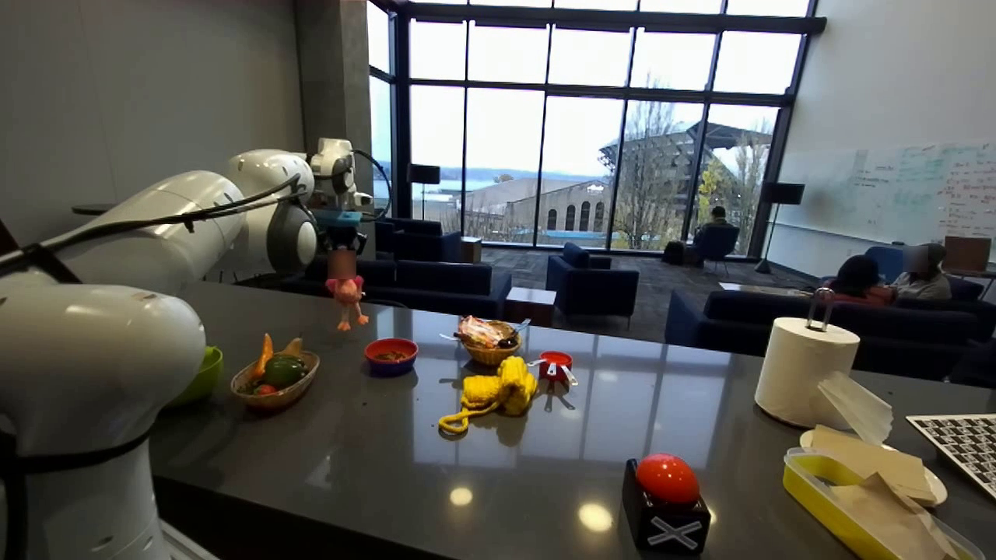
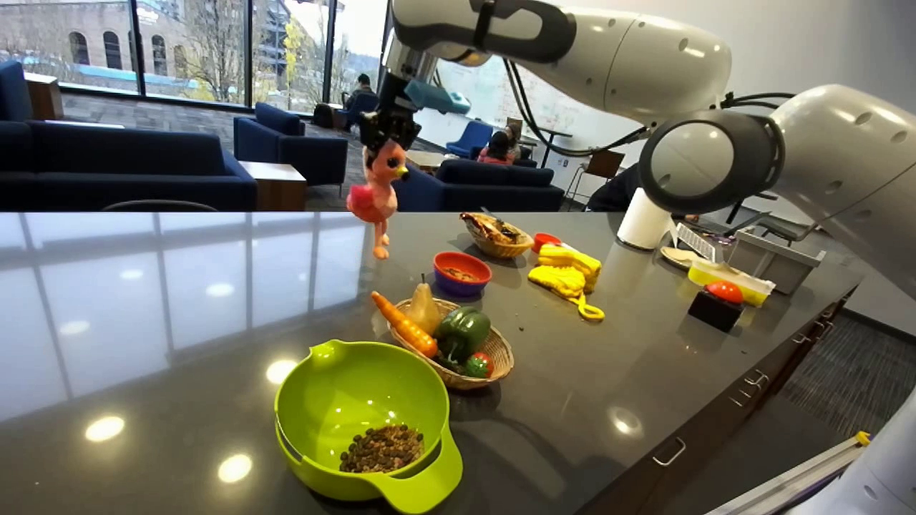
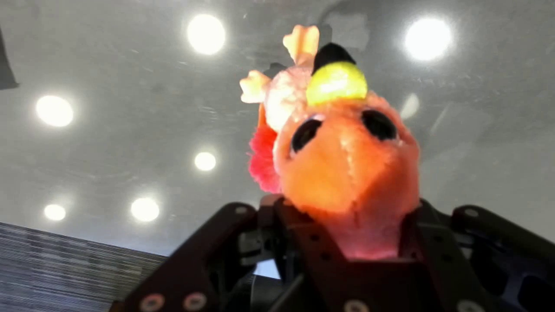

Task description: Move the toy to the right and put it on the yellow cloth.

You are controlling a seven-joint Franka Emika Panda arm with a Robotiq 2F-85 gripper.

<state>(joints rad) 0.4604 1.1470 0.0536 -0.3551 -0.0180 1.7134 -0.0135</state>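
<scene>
The toy point(image 1: 347, 289) is a pink and orange plush bird with a yellow and black beak. It hangs upright in the air above the counter in both exterior views point(image 2: 375, 200). My gripper point(image 2: 390, 136) is shut on the toy's head from above. In the wrist view the head point(image 3: 338, 160) sits between the two fingers of the gripper point(image 3: 352, 212), and the feet point away. The yellow cloth point(image 1: 486, 389) lies bunched on the counter, with a loop at one end. It also shows in an exterior view point(image 2: 562, 277), apart from the toy. It is out of the wrist view.
A red and purple bowl point(image 2: 464, 282) and a wicker basket of wrapped items point(image 2: 504, 247) stand between toy and cloth. A red cup point(image 1: 555, 364) is beside the cloth. A vegetable basket point(image 2: 504, 357), green bowl point(image 2: 358, 365), red button point(image 1: 668, 478) and paper towel roll point(image 1: 809, 369) stand around.
</scene>
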